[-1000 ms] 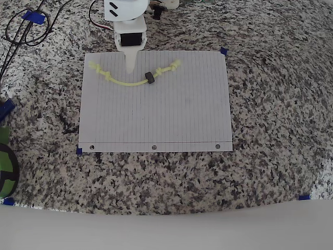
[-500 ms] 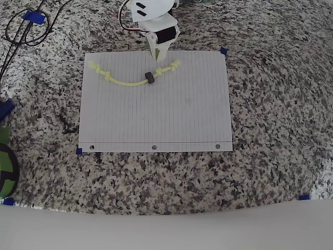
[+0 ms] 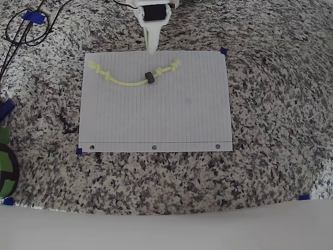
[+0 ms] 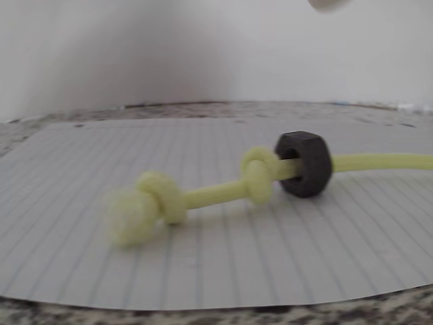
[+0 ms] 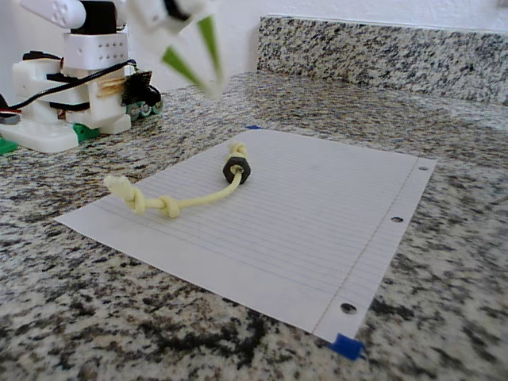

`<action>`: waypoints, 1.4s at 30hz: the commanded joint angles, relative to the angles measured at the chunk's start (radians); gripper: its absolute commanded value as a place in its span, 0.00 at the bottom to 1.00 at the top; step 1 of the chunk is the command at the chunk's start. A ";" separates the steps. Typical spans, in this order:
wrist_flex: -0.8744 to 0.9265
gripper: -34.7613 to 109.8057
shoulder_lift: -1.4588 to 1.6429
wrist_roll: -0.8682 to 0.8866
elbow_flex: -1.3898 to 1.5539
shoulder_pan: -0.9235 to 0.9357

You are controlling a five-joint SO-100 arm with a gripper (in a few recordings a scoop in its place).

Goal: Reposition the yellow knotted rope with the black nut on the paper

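The pale yellow knotted rope [image 3: 125, 82] lies in a shallow curve across the top of the lined paper [image 3: 156, 114], with the black nut [image 3: 150, 78] threaded on it near its right knots. My gripper [image 3: 151, 49] hovers at the paper's top edge, just behind the nut, shut and holding nothing. In the wrist view the rope's frayed end [image 4: 135, 213], a knot and the nut [image 4: 304, 164] lie close ahead on the paper [image 4: 203, 271]. The fixed view shows the gripper [image 5: 213, 86] raised above and behind the rope [image 5: 182, 202] and nut [image 5: 236, 168], apart from both.
Granite counter surrounds the paper [image 5: 317, 230]. Black cables [image 3: 26, 26] coil at the top left. A green object [image 3: 5, 161] sits at the left edge. Blue tape marks [image 3: 223, 51] dot the counter. The arm's base [image 5: 71, 87] and a granite backsplash [image 5: 381, 48] stand behind.
The gripper left its spot over the rope's left-middle, swung right and drew back to the paper's top edge. Rope and nut have not moved.
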 commanded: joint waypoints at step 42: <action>0.172 0.24 0.466 -0.359 0.348 0.046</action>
